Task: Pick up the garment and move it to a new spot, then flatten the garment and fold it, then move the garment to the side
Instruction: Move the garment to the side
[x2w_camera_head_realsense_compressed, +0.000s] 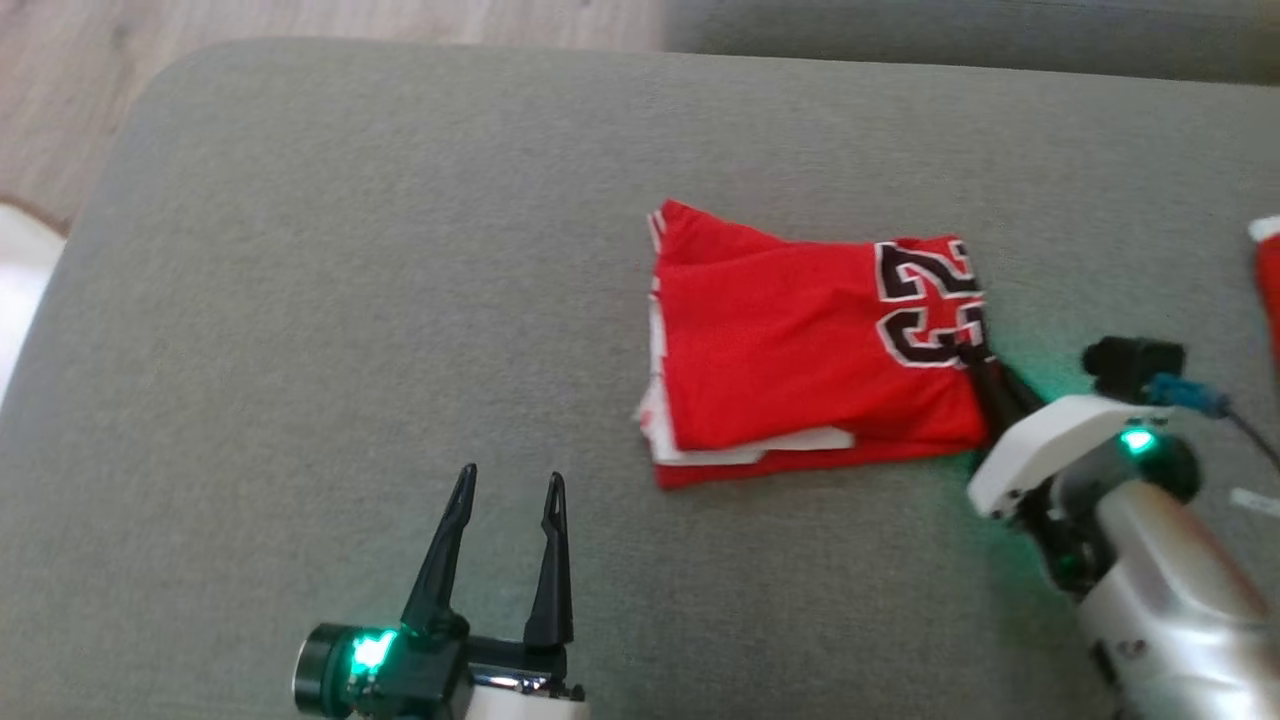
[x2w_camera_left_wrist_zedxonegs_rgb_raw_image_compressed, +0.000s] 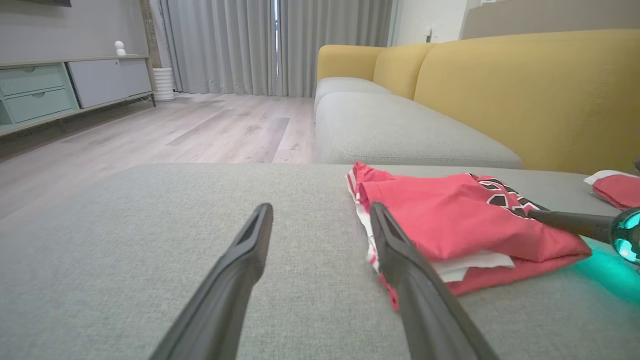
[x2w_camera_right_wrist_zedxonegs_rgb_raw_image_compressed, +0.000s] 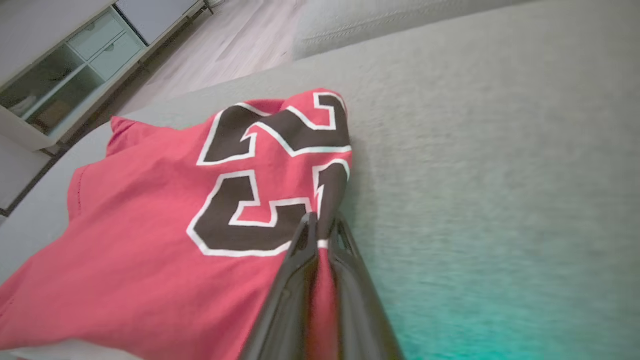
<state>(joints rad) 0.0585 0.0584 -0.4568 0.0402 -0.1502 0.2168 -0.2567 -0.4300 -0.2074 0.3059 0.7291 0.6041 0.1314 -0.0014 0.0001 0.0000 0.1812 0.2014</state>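
Note:
A red jersey (x2w_camera_head_realsense_compressed: 800, 350) with black and white numerals lies folded on the grey cushion (x2w_camera_head_realsense_compressed: 400, 250), right of centre. It also appears as the jersey (x2w_camera_left_wrist_zedxonegs_rgb_raw_image_compressed: 450, 215) in the left wrist view and the jersey (x2w_camera_right_wrist_zedxonegs_rgb_raw_image_compressed: 150, 240) in the right wrist view. My right gripper (x2w_camera_head_realsense_compressed: 975, 352) pinches the jersey's right edge beside the numerals, fingers shut on the cloth (x2w_camera_right_wrist_zedxonegs_rgb_raw_image_compressed: 322, 235). My left gripper (x2w_camera_head_realsense_compressed: 508, 482) stands open at the lower left, apart from the jersey, with bare cushion between its fingers (x2w_camera_left_wrist_zedxonegs_rgb_raw_image_compressed: 235, 270).
Another red and white piece of cloth (x2w_camera_head_realsense_compressed: 1268, 270) lies at the cushion's far right edge. Wooden floor (x2w_camera_head_realsense_compressed: 300, 25) runs beyond the cushion's far left. A yellow sofa back (x2w_camera_left_wrist_zedxonegs_rgb_raw_image_compressed: 525, 90) and a low cabinet (x2w_camera_left_wrist_zedxonegs_rgb_raw_image_compressed: 60, 85) stand further off.

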